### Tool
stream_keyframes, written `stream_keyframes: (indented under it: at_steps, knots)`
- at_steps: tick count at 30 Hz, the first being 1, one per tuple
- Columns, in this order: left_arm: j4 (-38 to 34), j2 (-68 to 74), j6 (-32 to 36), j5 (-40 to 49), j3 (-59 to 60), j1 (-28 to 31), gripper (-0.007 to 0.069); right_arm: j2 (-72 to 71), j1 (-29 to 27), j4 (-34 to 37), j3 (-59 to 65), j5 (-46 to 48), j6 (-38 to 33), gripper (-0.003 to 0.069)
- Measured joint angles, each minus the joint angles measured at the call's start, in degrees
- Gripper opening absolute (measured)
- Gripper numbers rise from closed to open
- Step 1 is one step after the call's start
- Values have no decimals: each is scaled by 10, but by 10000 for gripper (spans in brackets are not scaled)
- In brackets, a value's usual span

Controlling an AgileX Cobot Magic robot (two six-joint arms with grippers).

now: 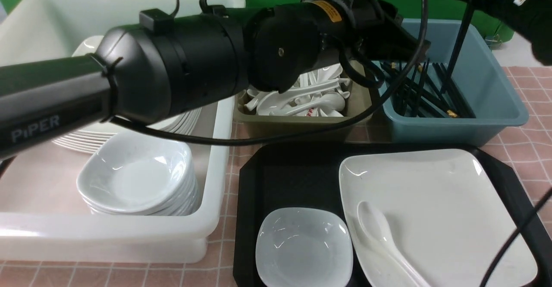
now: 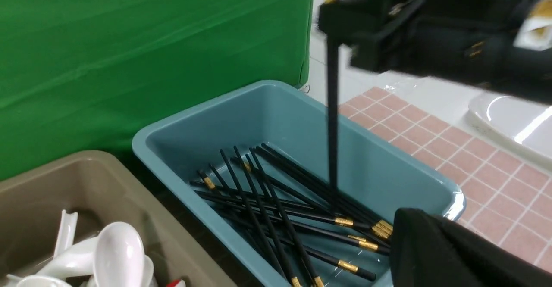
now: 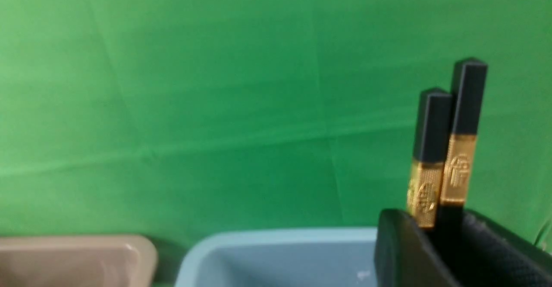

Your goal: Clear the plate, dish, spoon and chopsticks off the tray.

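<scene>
Hanging upright from the right jaws, which pinch them, the chopsticks dip into the blue bin at one o'clock from the tray. The plate, spoon and dish sit on the tray. In the left wrist view, their tips reach the loose sticks; the left jaws are pressed together. In the right wrist view, the gold-banded ends stand between the jaws.
</scene>
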Motion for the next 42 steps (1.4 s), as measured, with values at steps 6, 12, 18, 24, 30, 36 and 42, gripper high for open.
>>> stream_keyframes:
  at_steps: [6,12,18,24,30,36,42]
  knots:
    - [3,0,1,44,0,0,-3,23,0,0,-3,38,0,239]
    - [3,0,0,47,0,0,-3,20,0,1,-4,83,0,421]
    - [3,0,-17,113,-3,0,-3,-44,0,1,-4,225,-1,449]
    - [-14,21,-48,405,-80,0,-3,-229,0,-1,-6,540,-65,150]
    - [-86,97,77,623,-164,0,-3,-345,0,5,20,795,-98,30]
    - [-116,153,245,658,-172,-29,9,-434,0,86,125,886,-150,30]
    - [4,175,246,571,-172,-111,105,-521,0,140,236,886,-172,30]
